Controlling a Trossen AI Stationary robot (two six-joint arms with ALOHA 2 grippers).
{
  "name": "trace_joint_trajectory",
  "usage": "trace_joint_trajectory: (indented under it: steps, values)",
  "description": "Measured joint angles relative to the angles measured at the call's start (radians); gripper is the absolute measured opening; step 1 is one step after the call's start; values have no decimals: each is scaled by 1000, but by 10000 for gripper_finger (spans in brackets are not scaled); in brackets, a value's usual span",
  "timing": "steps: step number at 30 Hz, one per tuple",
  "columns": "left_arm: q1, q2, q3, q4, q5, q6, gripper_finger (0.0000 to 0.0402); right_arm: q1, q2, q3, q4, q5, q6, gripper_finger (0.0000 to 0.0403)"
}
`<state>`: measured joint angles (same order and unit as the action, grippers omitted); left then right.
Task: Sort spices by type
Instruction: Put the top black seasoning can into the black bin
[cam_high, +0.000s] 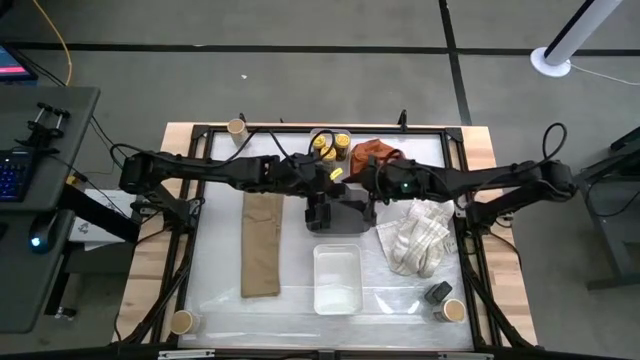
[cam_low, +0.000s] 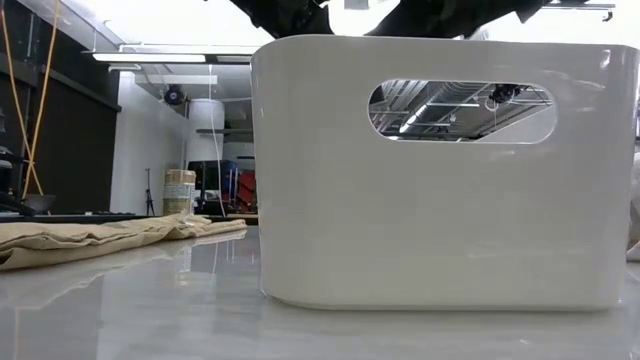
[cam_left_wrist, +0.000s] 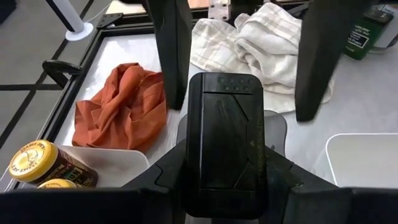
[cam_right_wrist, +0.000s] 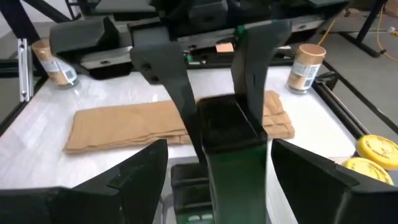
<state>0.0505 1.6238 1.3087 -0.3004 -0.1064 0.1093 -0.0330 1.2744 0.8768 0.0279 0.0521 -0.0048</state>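
My left gripper (cam_high: 322, 190) is shut on a dark grey rectangular tin (cam_left_wrist: 227, 143) above a grey tray (cam_high: 338, 220) at mid-table. My right gripper (cam_high: 362, 186) faces it, open, with its fingers (cam_left_wrist: 169, 56) standing on either side of the tin's far end. Jars with yellow lids (cam_left_wrist: 32, 163) sit in a white tray (cam_left_wrist: 115, 163) at the far edge. Another dark tin (cam_high: 437, 293) and a tan-topped tub (cam_high: 453, 310) stand at the near right. Two more tubs stand at the far left (cam_high: 237, 127) and near left (cam_high: 182, 321) corners. My left gripper pinches the tin's two narrow long sides (cam_right_wrist: 200, 118) between its two fingers (cam_right_wrist: 166, 81). The fingers come from the table's left, slanting down, and lie along the tin. The tin is lifted clear over the grey tray, its broad lidded face (cam_left_wrist: 225, 93) up.
A folded tan cloth (cam_high: 262, 245) lies left of centre. An orange cloth (cam_high: 378, 153) lies at the far edge and a white towel (cam_high: 415, 238) on the right. A white bin (cam_high: 337, 280) stands near the front edge and fills the low view (cam_low: 440, 170).
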Motion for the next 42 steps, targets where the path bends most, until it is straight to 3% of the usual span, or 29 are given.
trace_joint_trajectory:
  steps: [6, 20, 24, 29, 36, 39, 42]
  values:
    - [0, 0, 0, 7, 0, 0, 116, 0, 23, 0, 52, 9, 3, 270]
    - [0, 0, 0, 5, 11, 32, 116, 1, 23, 0, 22, 48, -19, 123]
    - [4, 0, 0, 5, 10, 2, 121, 1, 23, 0, 21, 49, -15, 119]
    - [31, -1, 3, -19, -7, -56, 183, -2, 23, 0, 19, 76, 5, 119]
    - [66, -6, 111, -323, -65, -9, 287, 0, -11, 0, -77, 111, -11, 119]
    - [77, -29, 119, -451, -98, -42, 303, 0, -27, 0, -152, 110, 73, 119]
    - [90, -76, 44, -449, -86, -123, 303, 22, -26, -9, -229, 96, 187, 119]
